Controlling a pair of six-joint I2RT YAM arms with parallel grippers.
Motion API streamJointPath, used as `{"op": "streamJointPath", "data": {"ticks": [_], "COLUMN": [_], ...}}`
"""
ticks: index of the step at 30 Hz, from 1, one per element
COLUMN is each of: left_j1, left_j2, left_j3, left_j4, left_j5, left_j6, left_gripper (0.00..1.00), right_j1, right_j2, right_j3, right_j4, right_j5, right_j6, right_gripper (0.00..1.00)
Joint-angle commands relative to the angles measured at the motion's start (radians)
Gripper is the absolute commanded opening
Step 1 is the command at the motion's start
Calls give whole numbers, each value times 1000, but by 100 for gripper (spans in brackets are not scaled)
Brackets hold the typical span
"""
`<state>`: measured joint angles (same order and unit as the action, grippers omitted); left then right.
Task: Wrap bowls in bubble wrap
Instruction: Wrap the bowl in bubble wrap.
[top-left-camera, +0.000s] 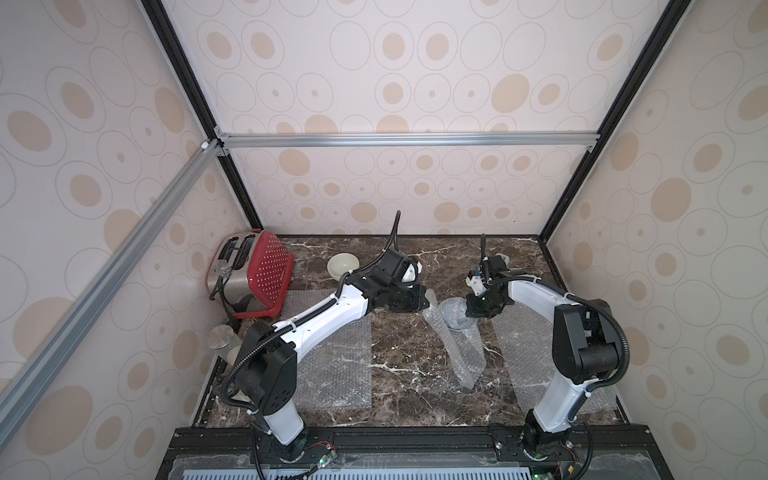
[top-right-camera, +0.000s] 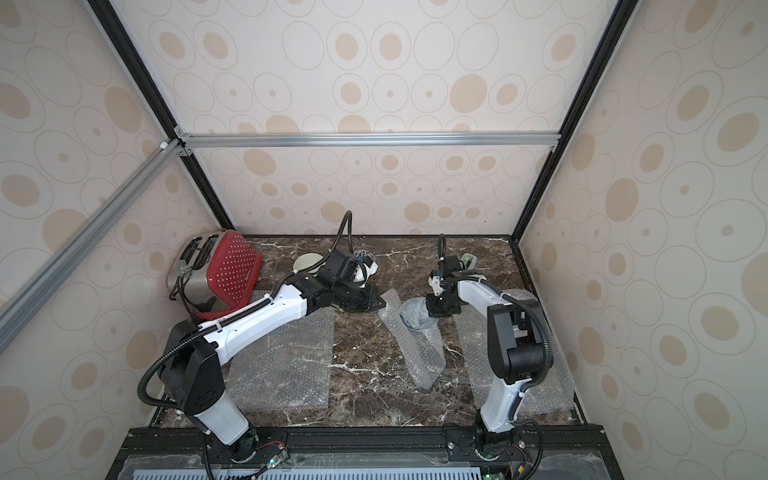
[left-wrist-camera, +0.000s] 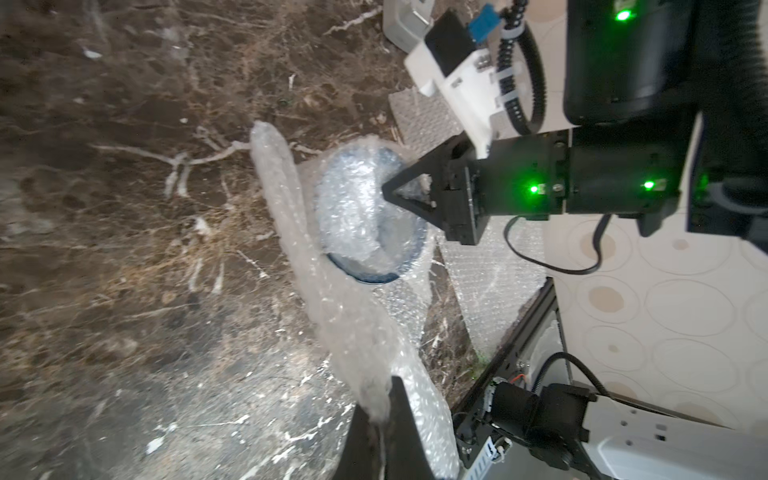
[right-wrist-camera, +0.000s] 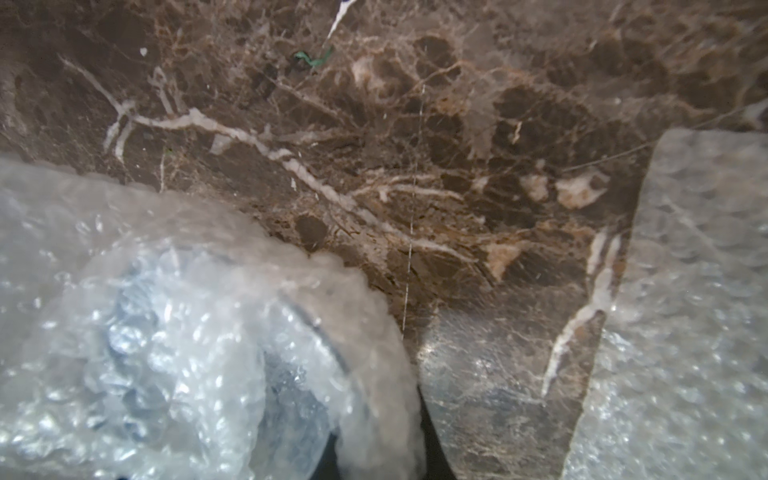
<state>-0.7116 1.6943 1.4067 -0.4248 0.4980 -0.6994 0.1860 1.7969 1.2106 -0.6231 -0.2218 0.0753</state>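
Brown marble table (top-left-camera: 407, 374) carries a red toaster (top-left-camera: 249, 274), cream bowl (top-left-camera: 343, 266) and bubble wrap (top-left-camera: 332, 374).

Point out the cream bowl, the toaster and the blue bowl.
Cream bowl (top-left-camera: 343, 266): in a top view, on its inside.
Toaster (top-left-camera: 270, 266): in a top view, on the red side panel.
Blue bowl (left-wrist-camera: 374, 279): left wrist view, on the bare blue rim.
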Motion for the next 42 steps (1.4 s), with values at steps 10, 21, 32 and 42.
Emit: {"op": "streamJointPath", "data": {"ticks": [10,21,32,42], "left_j1": [-66,-68,-63,-8], "left_j2": [234,444,514,375], "left_j3": [240,434,525,434], "left_j4": [225,246,166,51], "left_j5": [101,85,57,6], "left_j6": [-138,-150,-102,-7], "left_gripper": [0,0,2,25], "right_j1": [39,50,52,50], "right_j2": [0,-20,-31,-26], "right_j3": [-55,-106,-145,-144], "right_j4": [44,77,99,101], "right_j5": [0,-61,-83,-80], "right_j6": [31,25,33,40], "right_gripper": [7,8,8,8]}}
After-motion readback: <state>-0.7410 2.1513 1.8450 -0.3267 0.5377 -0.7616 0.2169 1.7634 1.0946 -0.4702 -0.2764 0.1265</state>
